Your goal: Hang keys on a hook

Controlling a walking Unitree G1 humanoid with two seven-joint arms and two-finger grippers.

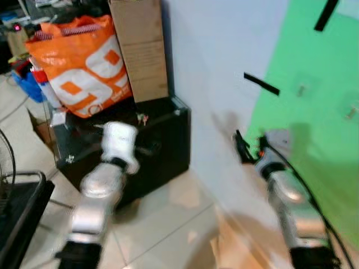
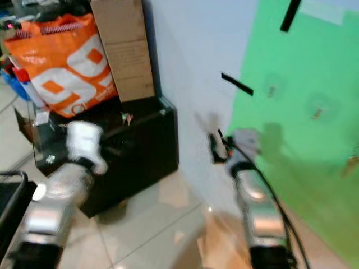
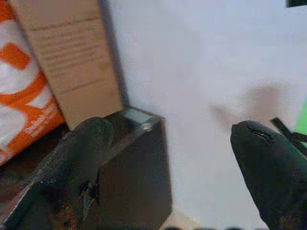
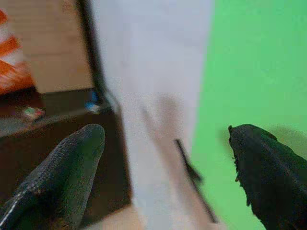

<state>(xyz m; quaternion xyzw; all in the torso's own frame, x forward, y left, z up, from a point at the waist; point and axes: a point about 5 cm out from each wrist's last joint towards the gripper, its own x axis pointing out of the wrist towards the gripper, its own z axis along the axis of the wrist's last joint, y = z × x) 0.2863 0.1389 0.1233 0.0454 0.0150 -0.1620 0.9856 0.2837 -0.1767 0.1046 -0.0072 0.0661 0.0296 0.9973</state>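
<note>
Everything is blurring slightly, so small details are hard to read. A black cabinet (image 1: 151,151) is standing against a white wall (image 1: 213,67). A small cluster that may be the keys (image 1: 142,119) is lying on the cabinet's top near its front edge, too smeared to confirm. To the cabinet's right, faint marks on a green panel (image 1: 314,84) might be hooks; this cannot be told. The left gripper (image 3: 168,167) is hovering in front of the cabinet's middle, fingers spread wide, holding nothing. The right gripper (image 4: 168,163) is floating right of the cabinet beside the wall, fingers likewise apart, well away from the keys. An orange bag (image 1: 78,61) and cardboard box (image 1: 140,47) are resting on the cabinet.
</note>
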